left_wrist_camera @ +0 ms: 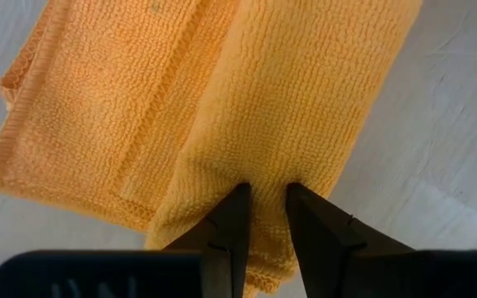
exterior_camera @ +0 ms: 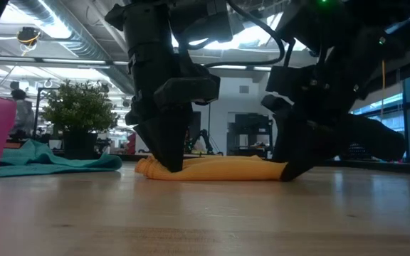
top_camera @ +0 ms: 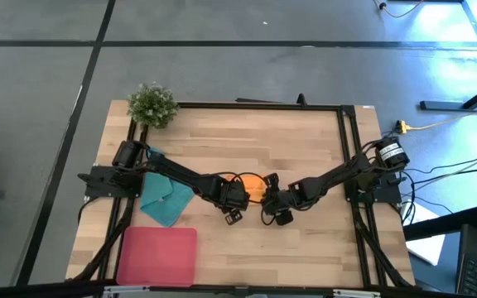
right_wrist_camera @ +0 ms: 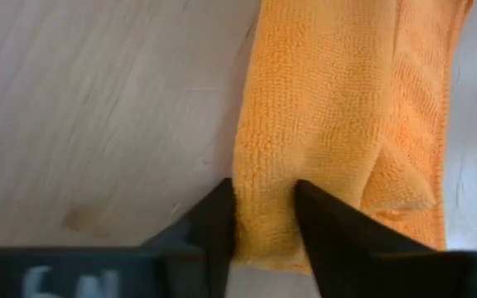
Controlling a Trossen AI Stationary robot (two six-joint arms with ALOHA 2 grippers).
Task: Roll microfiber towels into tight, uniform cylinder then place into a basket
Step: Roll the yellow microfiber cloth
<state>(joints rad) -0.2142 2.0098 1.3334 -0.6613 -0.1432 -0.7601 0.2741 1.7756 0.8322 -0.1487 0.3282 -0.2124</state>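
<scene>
Wooden table [top_camera: 305, 149] first: pink basket [top_camera: 157, 257] at its near-left corner, teal towel [top_camera: 166, 203] just behind the basket, orange towel [top_camera: 253, 185] mid-table right of it. Left gripper [left_wrist_camera: 265, 199] and right gripper [right_wrist_camera: 265, 197] each straddle the orange towel's folded edge. Folding step underway; next needs both turning evenly to keep it tight.

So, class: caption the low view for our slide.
Both grippers are at opposite ends of the orange towel lying on the table.

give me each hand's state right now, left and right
left hand: part open, fingers around a fold of the orange towel.
right hand: closing on the folded edge of the same orange towel.
</scene>
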